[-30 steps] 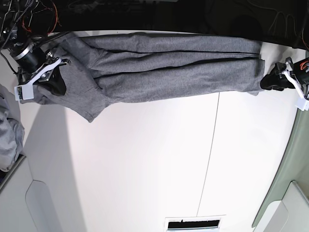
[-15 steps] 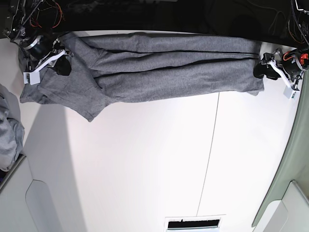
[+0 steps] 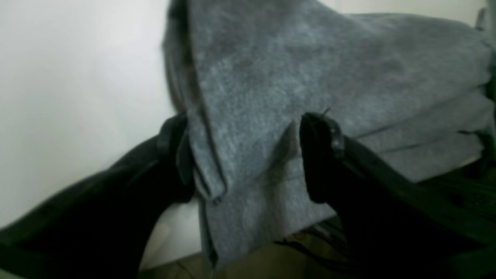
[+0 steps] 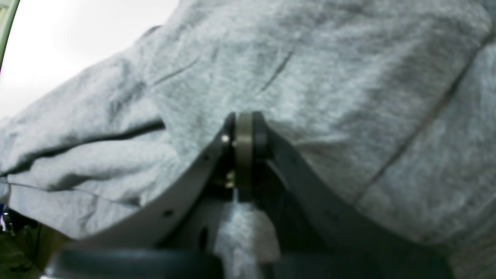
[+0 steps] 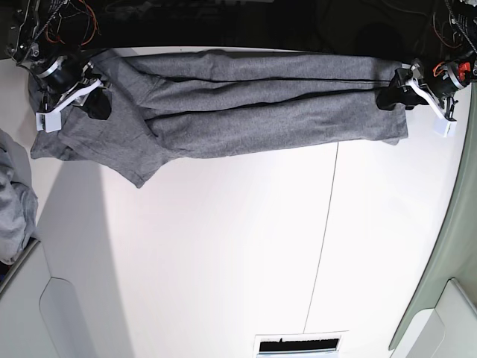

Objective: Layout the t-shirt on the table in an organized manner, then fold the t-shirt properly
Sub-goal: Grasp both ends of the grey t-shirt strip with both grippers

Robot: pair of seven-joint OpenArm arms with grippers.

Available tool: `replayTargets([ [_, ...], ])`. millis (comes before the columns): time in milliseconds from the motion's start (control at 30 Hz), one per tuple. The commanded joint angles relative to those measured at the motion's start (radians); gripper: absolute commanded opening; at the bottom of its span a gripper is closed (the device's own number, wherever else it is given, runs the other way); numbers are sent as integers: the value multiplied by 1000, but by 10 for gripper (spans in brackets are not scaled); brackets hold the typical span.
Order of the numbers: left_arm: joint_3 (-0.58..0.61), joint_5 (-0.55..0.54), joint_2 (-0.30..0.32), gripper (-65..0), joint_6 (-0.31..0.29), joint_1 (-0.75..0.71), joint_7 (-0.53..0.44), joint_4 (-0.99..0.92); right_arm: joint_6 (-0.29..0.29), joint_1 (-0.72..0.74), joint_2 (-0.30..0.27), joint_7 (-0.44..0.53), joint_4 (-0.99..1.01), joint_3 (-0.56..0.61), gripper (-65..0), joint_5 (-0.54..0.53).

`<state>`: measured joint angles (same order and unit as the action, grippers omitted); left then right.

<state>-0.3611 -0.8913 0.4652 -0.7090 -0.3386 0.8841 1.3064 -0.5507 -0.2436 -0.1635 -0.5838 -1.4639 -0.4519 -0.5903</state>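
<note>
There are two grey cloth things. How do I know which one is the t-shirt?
Start at the big white table and look along its far edge. The t-shirt is the long dark grey cloth stretched across there, with the left gripper at one end and the right gripper at the other. The other bundle of cloth is paler and sits crumpled at the table's side, away from both grippers.

The grey t-shirt [image 5: 253,104] lies stretched, creased, along the white table's [image 5: 223,253] far edge.

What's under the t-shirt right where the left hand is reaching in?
The left hand is open, one finger on each side of the t-shirt hem. Several stacked folds of grey cloth show there, with white table beside them. What lies beneath the folds is covered.
</note>
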Motion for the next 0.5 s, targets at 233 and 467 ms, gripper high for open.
replayTargets([
  [233, 2, 39, 8, -490, 11, -11, 10, 2, -11, 13, -7, 19, -13, -4, -650, -21],
  [467, 2, 39, 23, -650, 11, -11, -10, 103, -11, 21, -7, 19, -13, -4, -650, -23],
])
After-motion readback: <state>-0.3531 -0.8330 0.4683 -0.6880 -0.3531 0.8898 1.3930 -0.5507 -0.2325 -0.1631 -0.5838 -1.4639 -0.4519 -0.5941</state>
